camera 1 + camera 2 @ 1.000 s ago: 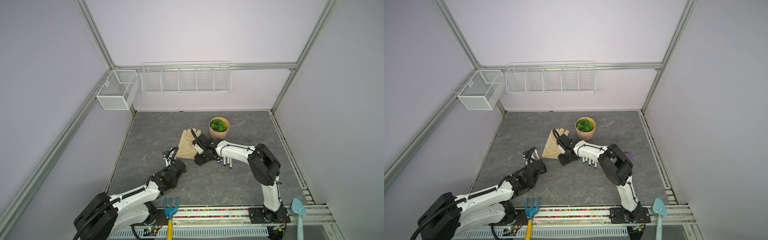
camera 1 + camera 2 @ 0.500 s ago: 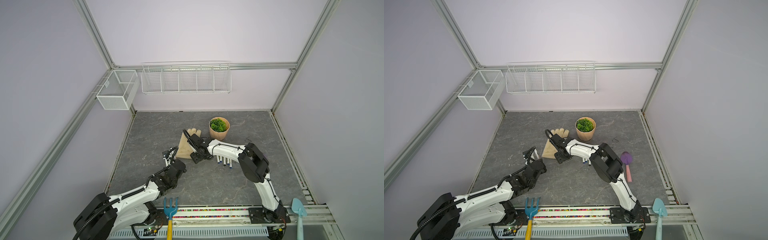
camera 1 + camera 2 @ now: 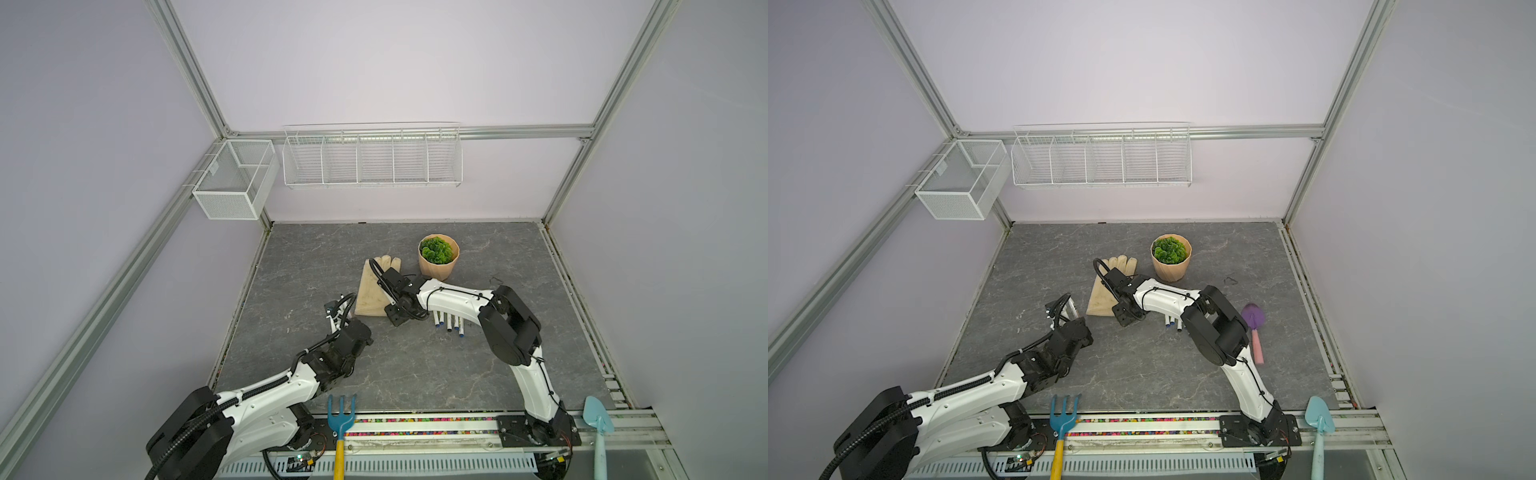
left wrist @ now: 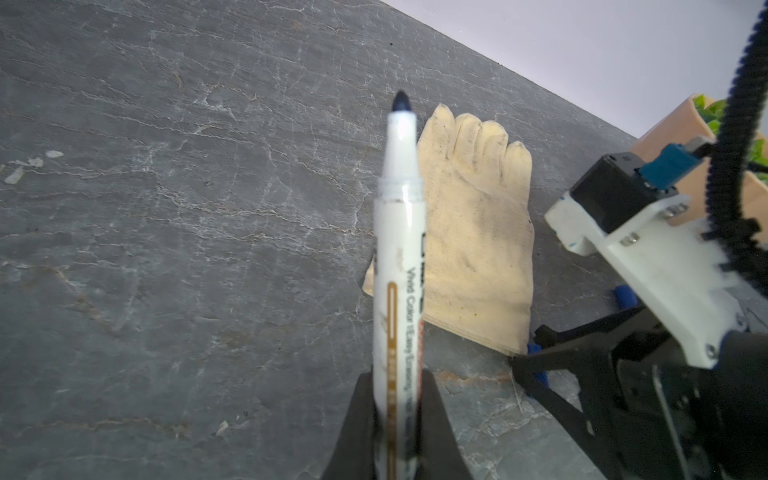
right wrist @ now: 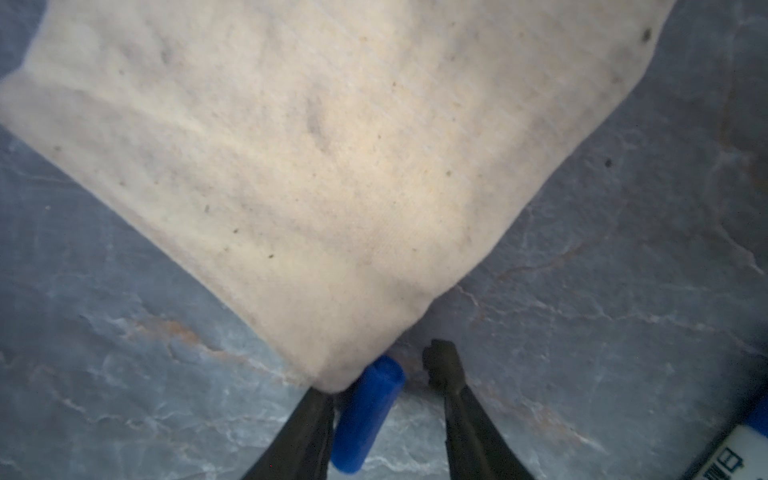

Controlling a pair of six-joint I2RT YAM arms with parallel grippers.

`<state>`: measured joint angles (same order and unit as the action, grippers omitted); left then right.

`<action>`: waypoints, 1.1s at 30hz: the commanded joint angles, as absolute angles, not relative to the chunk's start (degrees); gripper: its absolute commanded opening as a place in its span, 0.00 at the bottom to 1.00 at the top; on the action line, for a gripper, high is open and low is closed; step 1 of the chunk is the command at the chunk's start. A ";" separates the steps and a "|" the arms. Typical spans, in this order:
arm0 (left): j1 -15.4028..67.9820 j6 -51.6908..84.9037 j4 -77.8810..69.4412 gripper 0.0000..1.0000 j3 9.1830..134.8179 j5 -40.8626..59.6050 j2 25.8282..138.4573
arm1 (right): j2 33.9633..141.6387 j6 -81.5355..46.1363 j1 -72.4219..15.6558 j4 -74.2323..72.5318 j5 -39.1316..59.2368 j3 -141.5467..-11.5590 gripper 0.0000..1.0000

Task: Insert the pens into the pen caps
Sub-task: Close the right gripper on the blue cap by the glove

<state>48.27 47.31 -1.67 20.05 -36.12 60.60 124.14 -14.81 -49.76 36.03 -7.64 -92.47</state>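
Slate tabletop [image 3: 415, 370], left gripper [image 4: 397, 376] clamping one pen [image 4: 399, 249], right gripper [image 5: 378, 370] apart (one cap [image 5: 365, 415] between)

Your right gripper [image 3: 395, 321] swings toward 9 o'clock over the glove [image 3: 372, 291], then comes back toward 3 o'clock to the glove's 5 o'clock corner. Your right elbow [image 3: 1214, 328] sits slightly further toward 9 o'clock than a second ago, so the purple trowel [image 3: 1253, 320] now shows in a top view.

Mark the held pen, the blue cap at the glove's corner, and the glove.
pen [image 4: 399, 257]: left wrist view, mid-barrel.
cap [image 5: 365, 419]: right wrist view, its side.
glove [image 3: 370, 291]: in a top view, the palm.
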 commanded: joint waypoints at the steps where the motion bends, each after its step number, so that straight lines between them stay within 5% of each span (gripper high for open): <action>1: 48.04 47.21 -1.58 0.00 21.35 -36.83 59.69 | 122.80 -16.49 -48.23 40.03 -5.60 -90.38 0.42; 17: 48.04 47.03 -1.87 0.00 21.36 -36.25 60.08 | 119.09 -18.18 -46.32 39.26 -2.29 -87.36 0.43; 33: 47.99 46.85 -2.36 0.00 21.53 -36.01 60.58 | 127.00 -15.26 -46.75 45.97 -5.12 -97.31 0.42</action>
<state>48.27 47.27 -1.65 20.05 -35.94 60.49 124.51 -16.47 -46.61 42.15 -3.79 -95.13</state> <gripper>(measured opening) 0.103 0.418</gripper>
